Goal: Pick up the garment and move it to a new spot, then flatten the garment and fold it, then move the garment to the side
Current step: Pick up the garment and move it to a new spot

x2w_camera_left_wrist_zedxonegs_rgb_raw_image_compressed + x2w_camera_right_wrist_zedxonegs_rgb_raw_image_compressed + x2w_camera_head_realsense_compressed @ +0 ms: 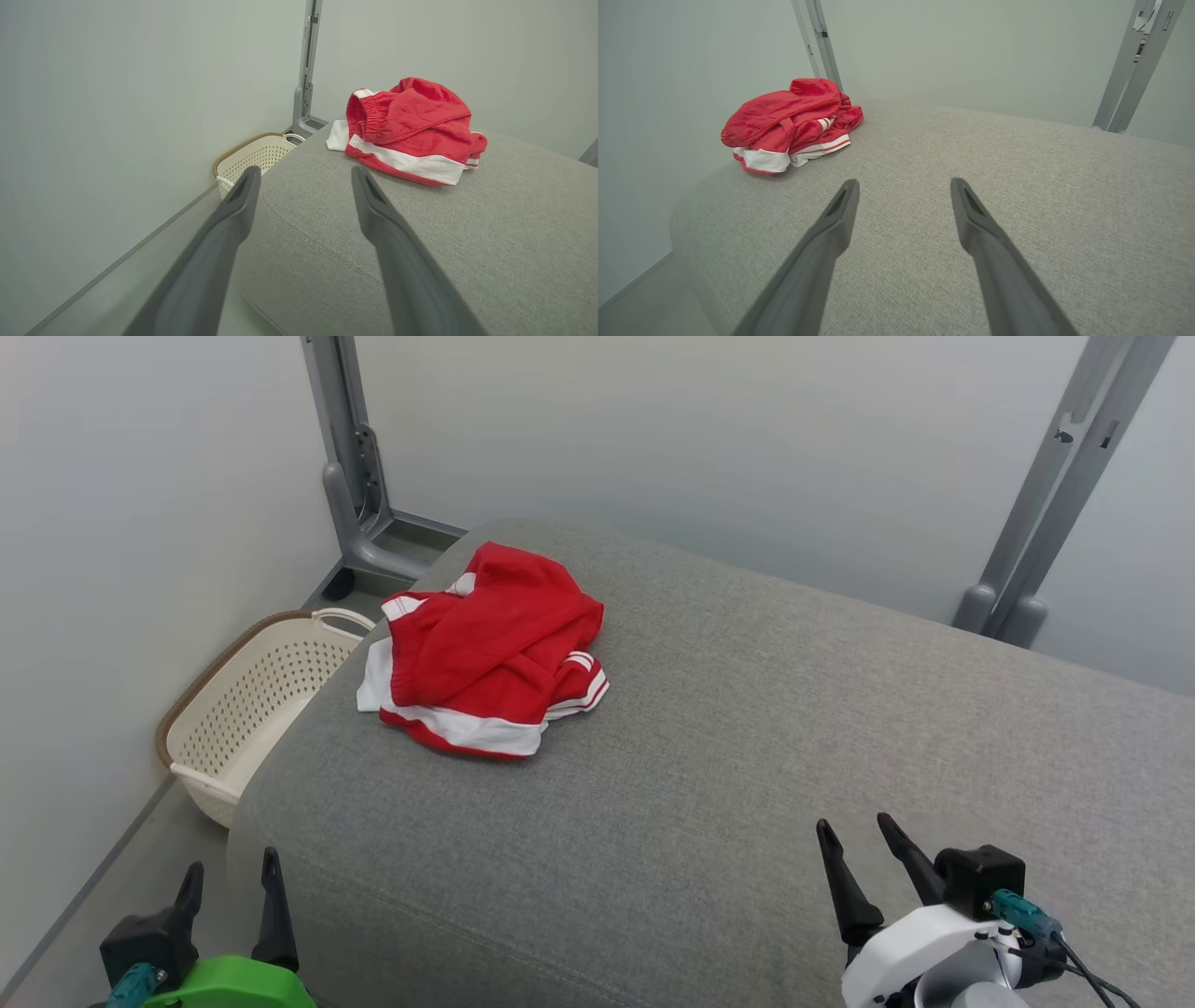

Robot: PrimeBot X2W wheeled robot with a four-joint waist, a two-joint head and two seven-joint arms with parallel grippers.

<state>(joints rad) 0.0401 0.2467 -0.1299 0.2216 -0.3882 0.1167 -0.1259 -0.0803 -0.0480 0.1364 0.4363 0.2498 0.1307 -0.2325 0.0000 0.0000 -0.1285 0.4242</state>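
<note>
**A:** What sits nearest, along the bottom edge?

**B:** At lower left of the head view is the left gripper [232,859], its fingers spread apart and empty. At lower right is the right gripper [851,820], likewise spread and empty, over a grey upholstered surface [747,728].

**A:** And the garment?

**B:** Higher up, left of centre, a crumpled red garment [485,649] with white stripes lies by the surface's left edge, well apart from both grippers. A cream perforated basket [252,700] stands on the floor beside that edge. Grey metal posts [350,457] rise at the top of the frame.
</note>
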